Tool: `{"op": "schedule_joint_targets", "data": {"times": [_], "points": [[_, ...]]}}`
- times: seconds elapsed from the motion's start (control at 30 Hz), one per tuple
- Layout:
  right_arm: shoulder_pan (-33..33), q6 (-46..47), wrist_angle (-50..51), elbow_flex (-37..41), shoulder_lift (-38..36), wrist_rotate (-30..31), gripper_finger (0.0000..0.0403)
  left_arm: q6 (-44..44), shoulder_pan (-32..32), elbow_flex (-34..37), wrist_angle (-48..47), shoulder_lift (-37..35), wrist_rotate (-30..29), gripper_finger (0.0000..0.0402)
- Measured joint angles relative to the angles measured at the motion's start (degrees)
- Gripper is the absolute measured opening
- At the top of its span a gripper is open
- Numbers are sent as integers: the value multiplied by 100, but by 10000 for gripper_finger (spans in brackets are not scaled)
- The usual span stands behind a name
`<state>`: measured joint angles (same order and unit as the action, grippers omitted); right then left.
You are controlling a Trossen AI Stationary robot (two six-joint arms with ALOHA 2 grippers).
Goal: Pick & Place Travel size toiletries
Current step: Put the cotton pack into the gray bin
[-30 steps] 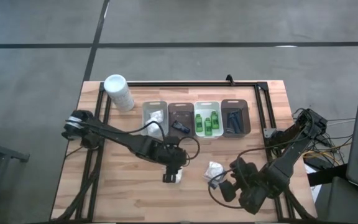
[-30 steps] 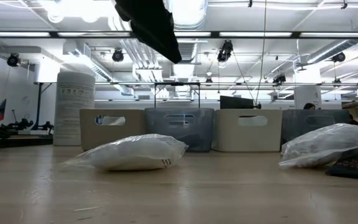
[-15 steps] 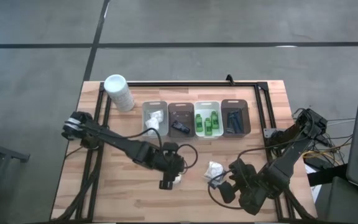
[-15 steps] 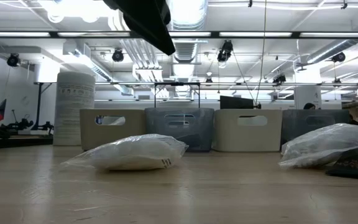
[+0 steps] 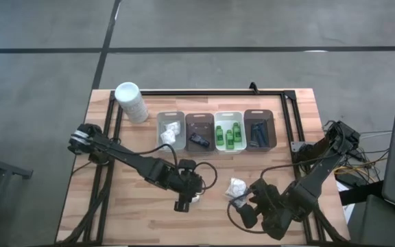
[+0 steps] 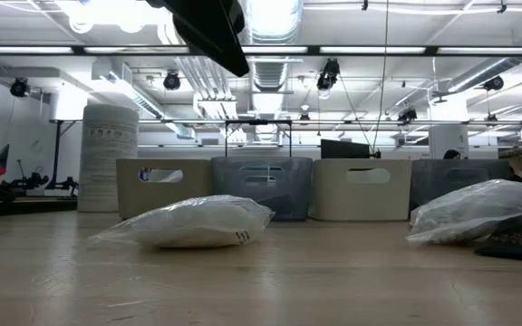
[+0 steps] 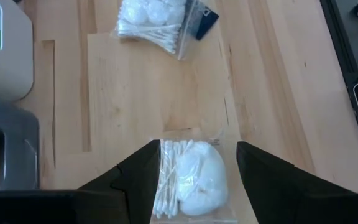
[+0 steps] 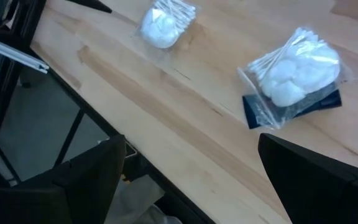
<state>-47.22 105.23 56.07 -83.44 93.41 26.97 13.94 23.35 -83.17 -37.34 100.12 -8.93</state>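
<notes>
Two clear packets of white puffs and cotton swabs lie flat on the wooden table. One packet (image 5: 195, 197) (image 7: 191, 180) (image 6: 193, 223) sits under my left gripper (image 5: 182, 204) (image 7: 199, 149), which is open and hovers above it, its fingers standing either side of it in the left wrist view. The other packet (image 5: 236, 186) (image 8: 296, 67) (image 6: 478, 210) lies partly on a small flat black piece (image 8: 291, 107). My right gripper (image 5: 247, 210) (image 8: 191, 140) is open, on the near side of that packet. Green bottles (image 5: 229, 134) and dark sticks (image 5: 258, 132) lie in the trays.
Four trays (image 5: 215, 115) stand in a row toward the far edge, the leftmost holding a puff packet (image 5: 171, 130). A tall white cylindrical container (image 5: 131, 101) stands at the far left corner. A black frame (image 5: 211, 92) runs along the far and right sides. The near edge (image 8: 110, 109) is close to my right gripper.
My left gripper has drifted a little toward the table's near-left, staying open above its packet. Both packets have stayed where they were.
</notes>
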Motion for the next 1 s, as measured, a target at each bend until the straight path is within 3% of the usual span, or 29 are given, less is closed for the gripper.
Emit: {"op": "schedule_joint_targets", "data": {"times": [0.4, 0.5, 0.67, 0.93, 1.0], "points": [[0, -237, -202, 0, 180, 9, 363, 873, 7, 500, -388, 0, 6, 216], [4, -318, -203, 0, 180, 26, 363, 696, -12, 746, -291, 0, 118, 216], [9, -345, -201, 0, 180, 119, 363, 306, -234, 1203, 550, 0, 861, 216], [46, -350, -193, 0, 180, 320, 363, -430, -811, 1683, 951, 2, 845, 216], [52, -350, -190, 0, 178, 320, 363, -545, -982, 1762, 945, 2, 1088, 216]]}}
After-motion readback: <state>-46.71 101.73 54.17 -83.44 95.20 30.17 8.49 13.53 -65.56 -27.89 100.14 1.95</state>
